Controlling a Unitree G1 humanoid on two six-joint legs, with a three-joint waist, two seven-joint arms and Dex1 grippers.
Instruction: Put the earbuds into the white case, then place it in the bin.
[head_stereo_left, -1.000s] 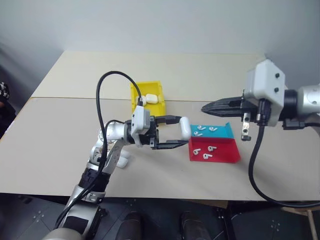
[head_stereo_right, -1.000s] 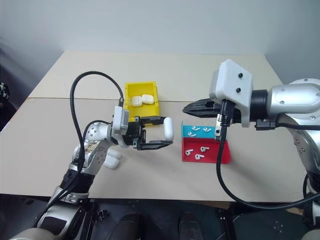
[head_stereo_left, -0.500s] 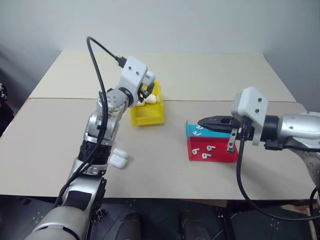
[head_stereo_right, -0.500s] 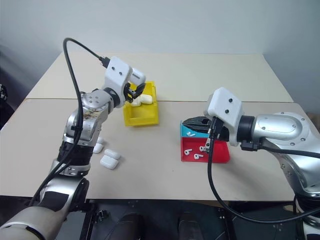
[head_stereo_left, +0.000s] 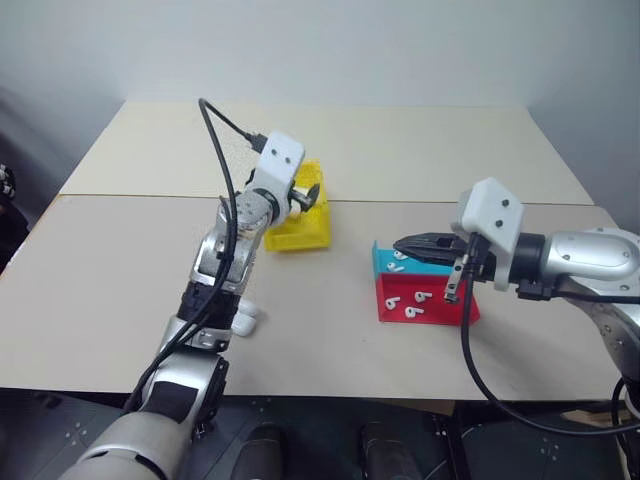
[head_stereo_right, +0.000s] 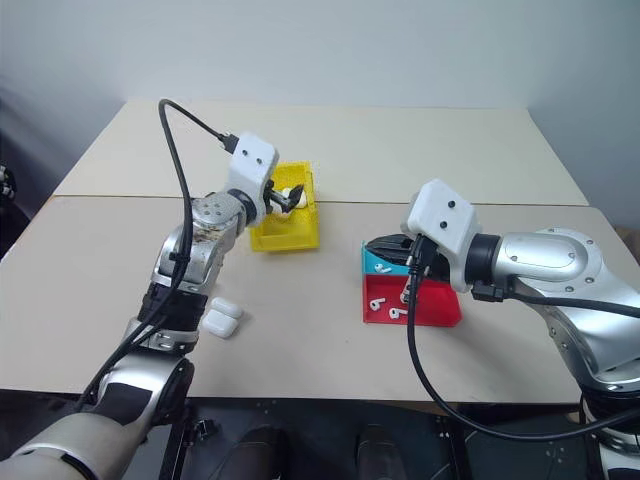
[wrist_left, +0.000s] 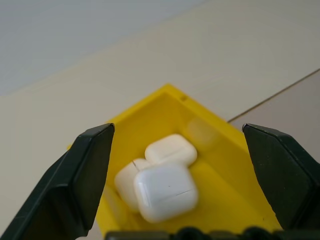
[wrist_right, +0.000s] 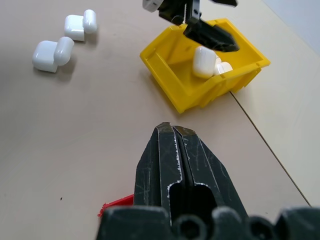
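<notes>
My left gripper (head_stereo_left: 305, 193) hangs over the yellow bin (head_stereo_left: 300, 232), open wide with nothing between its fingers (wrist_left: 82, 180). Three closed white cases lie in the bin; the nearest white case (wrist_left: 165, 196) sits just under the open jaws, touching neither finger. Small white earbuds (head_stereo_left: 412, 311) lie in the red tray (head_stereo_left: 440, 315) and the blue tray (head_stereo_left: 380, 262). My right gripper (head_stereo_left: 418, 245) is shut and empty, hovering above those trays and pointing left toward the bin (wrist_right: 200, 85).
Two more white cases (wrist_right: 52, 52) with lids open lie on the beige table (head_stereo_left: 120, 270) beside my left arm, near the front edge. The red and blue trays stand one behind the other right of the bin.
My left gripper carried a white case from above the table's middle back to the bin, then opened and let it go. The right arm sank toward the trays, still shut.
</notes>
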